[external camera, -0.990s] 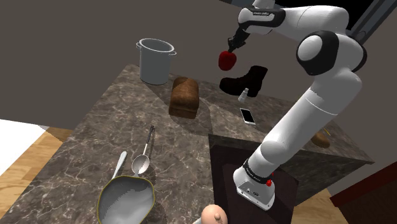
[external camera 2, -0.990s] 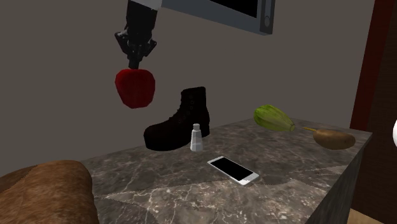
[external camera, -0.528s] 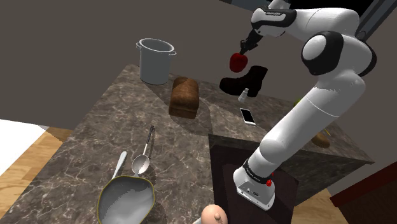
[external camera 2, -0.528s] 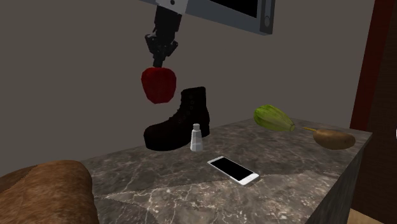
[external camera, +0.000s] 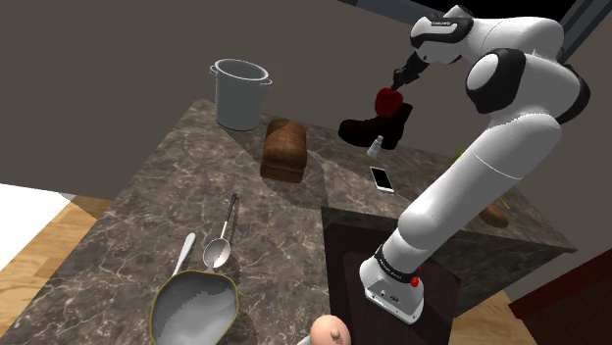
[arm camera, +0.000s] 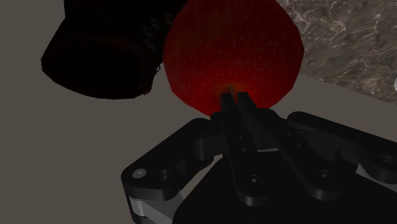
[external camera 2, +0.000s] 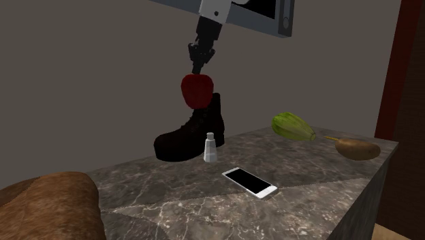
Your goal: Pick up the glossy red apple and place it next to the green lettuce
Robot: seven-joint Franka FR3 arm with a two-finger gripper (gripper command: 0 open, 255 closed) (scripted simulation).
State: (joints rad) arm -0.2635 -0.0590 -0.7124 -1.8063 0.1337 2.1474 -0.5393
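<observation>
Above the boot, the tool pinches the apple by its very top: smooth, round, probably slippery, so a thin hold.

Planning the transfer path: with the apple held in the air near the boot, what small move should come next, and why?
Probably carry the red apple sideways toward the second exterior view's right, without lowering. The gripper is shut on it, it hangs close to the top of the black boot, and the green lettuce lies farther right on the countertop.
</observation>
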